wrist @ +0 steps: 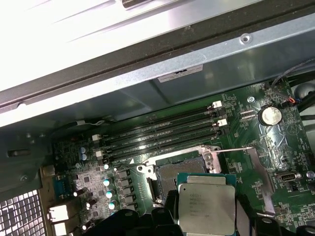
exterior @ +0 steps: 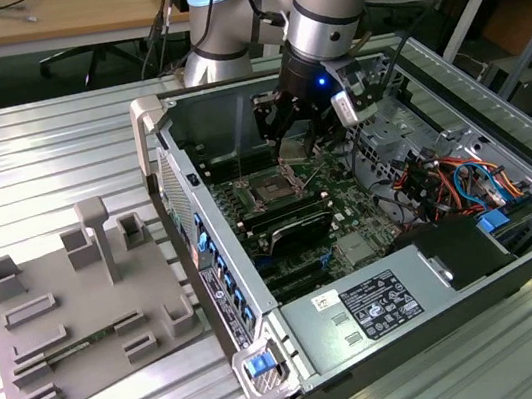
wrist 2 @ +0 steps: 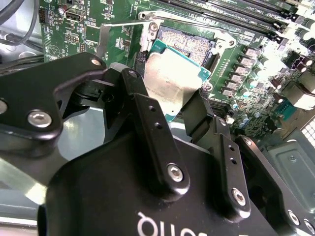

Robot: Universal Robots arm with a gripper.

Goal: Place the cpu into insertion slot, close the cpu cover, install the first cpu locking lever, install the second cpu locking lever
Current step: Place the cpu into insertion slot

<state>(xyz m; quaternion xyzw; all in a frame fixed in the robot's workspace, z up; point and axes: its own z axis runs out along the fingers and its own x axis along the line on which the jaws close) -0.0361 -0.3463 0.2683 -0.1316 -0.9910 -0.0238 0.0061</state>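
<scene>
Over green circuit board, black gripper clasps flat silver square cpu.

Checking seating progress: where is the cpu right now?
In both wrist views the cpu sits clamped in the gripper, close by the open insertion slot, not seated in it.

My exterior view looks down at a slant from well back, taking in the whole open computer case on the worktop. Both wrist views sit close over the motherboard, at differing angles, sharing the insertion slot and the cpu.
</scene>
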